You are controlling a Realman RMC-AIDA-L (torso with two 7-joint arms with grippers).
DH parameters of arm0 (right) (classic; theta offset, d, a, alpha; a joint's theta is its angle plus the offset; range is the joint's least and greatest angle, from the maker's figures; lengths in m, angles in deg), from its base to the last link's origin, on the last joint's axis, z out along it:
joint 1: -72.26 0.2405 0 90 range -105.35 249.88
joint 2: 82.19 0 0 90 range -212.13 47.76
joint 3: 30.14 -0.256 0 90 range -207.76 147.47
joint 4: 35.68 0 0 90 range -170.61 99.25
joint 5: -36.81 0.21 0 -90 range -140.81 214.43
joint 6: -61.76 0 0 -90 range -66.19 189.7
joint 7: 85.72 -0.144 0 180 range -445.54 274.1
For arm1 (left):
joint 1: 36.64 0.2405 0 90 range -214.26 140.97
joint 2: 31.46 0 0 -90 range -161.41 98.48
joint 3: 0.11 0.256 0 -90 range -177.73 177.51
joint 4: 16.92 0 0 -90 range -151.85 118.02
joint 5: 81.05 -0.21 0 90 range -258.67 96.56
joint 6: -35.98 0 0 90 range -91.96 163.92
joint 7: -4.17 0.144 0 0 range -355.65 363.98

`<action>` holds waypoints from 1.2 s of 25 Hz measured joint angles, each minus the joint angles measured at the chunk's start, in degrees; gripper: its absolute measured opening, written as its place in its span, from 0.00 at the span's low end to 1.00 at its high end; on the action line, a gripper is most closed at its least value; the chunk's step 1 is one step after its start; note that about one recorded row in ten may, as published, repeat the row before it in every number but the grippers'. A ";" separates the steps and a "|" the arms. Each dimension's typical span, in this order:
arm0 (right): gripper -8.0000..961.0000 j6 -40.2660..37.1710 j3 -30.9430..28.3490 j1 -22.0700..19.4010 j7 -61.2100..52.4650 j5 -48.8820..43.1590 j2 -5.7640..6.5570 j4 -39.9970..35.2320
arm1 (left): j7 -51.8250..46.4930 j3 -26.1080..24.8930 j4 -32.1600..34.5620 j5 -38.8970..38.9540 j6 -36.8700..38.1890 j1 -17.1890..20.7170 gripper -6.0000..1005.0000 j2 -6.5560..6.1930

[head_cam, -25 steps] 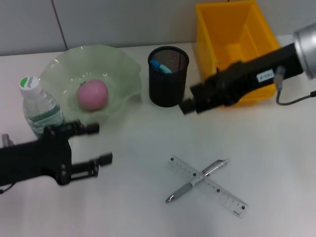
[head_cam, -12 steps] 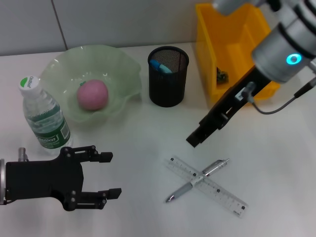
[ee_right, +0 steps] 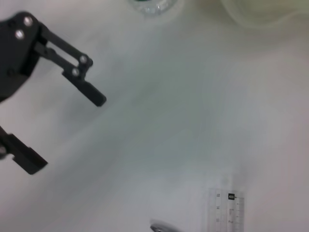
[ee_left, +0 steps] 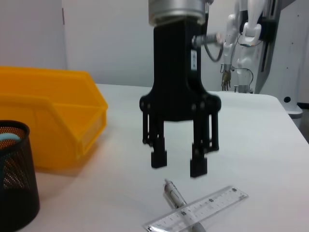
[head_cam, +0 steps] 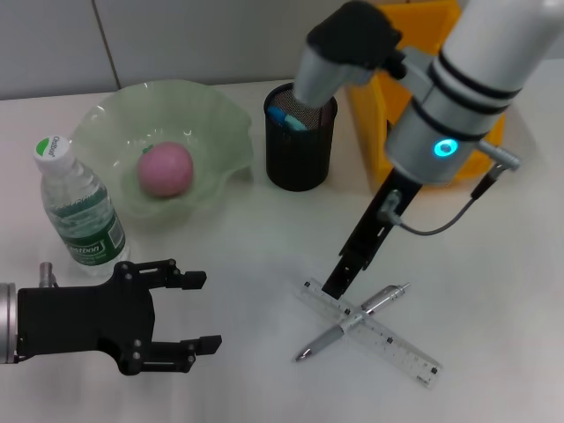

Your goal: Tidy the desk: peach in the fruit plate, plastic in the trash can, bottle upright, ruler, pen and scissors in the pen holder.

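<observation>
Right claw [ee_left: 179, 164] open and empty over crossed ruler [head_cam: 370, 331] and pen [head_cam: 352, 322] for pickup; left claw [head_cam: 196, 312] open, empty, idle above the counter [head_cam: 247, 264].

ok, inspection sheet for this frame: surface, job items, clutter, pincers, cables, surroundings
Surface: white desk, no spills seen.
Job's things: peach in the green fruit plate; bottle upright, capped; ruler lying across the pen on the desk; mesh pen holder with a blue item inside; yellow bin to the right of it. Scissors and plastic: not identified.
Clutter: nothing seen.
Grippers: right pincer open, pointing down just above the ruler and pen, not touching. Left pincer open, low at the desk's near left, holding nothing.
Cables: grey cable looping off the right arm's wrist.
Surroundings: grey wall panels behind; another robot stands beyond the desk in the left wrist view.
</observation>
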 joint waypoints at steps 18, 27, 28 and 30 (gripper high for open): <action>0.66 10.67 13.39 0.73 -5.48 2.66 -0.53 4.57 | 0.08 0.26 -0.09 -0.11 -0.73 -0.21 0.78 -0.14; 0.66 14.11 17.54 0.31 -6.89 3.72 -0.54 5.35 | 0.10 -0.01 -0.08 -0.15 -0.73 -0.39 0.78 -0.14; 0.66 14.60 18.35 0.31 -7.25 3.85 -0.54 5.53 | 0.10 -0.01 -0.08 -0.15 -0.73 -0.39 0.78 -0.14; 0.66 15.33 19.22 0.31 -7.58 4.00 -0.54 5.67 | 0.08 0.22 -0.08 -0.05 -0.73 -0.43 0.78 -0.14</action>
